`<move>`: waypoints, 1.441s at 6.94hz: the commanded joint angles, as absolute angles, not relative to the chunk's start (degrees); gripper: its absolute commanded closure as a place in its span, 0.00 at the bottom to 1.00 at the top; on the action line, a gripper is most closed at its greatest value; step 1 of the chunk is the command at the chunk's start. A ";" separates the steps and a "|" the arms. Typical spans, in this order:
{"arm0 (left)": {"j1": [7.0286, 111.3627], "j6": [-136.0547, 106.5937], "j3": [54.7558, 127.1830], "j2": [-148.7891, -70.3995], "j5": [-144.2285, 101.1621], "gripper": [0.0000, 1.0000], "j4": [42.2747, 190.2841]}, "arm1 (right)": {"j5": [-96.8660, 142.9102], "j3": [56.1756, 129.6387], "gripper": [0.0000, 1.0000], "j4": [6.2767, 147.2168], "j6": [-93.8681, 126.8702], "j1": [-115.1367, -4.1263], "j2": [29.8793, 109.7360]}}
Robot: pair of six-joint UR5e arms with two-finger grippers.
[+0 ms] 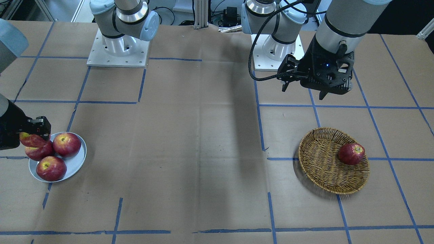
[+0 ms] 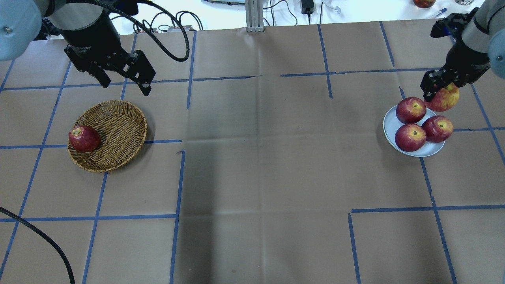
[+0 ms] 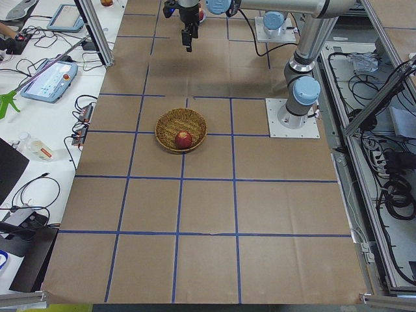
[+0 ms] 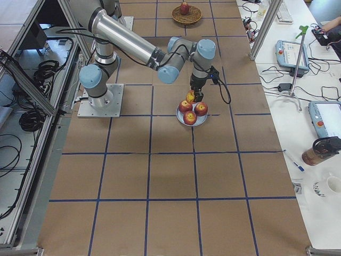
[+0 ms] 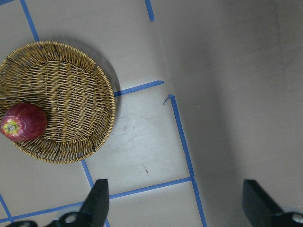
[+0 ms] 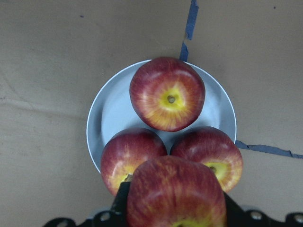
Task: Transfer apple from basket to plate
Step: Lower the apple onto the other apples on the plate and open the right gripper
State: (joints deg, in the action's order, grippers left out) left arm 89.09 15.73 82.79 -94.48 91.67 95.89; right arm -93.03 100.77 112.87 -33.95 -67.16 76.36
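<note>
My right gripper (image 2: 439,90) is shut on the apple (image 2: 445,99), a light red, yellow-streaked one. It holds the apple just above the pale plate (image 2: 389,123). In the right wrist view the apple (image 6: 175,194) fills the bottom, over the plate (image 6: 110,113). Three dark red apples (image 2: 411,109) lie on the plate. The wicker basket (image 2: 116,130) sits at the left with one dark red apple (image 2: 83,138) in it. My left gripper (image 2: 126,87) is open and empty, raised beyond the basket.
Brown paper with blue tape lines (image 2: 177,177) covers the table. The two arm bases (image 1: 118,51) stand at the robot's edge. In the left wrist view the basket (image 5: 66,94) lies at the upper left, with the open fingers (image 5: 97,203) at the bottom.
</note>
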 commanded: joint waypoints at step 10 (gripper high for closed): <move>89.12 15.73 82.88 -94.39 91.67 0.01 95.89 | -93.08 97.76 0.00 114.30 -33.66 -67.06 75.58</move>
State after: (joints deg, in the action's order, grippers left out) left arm 89.12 15.66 82.81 -94.40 91.67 95.89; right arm -93.13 100.80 117.71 -33.80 -66.62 74.76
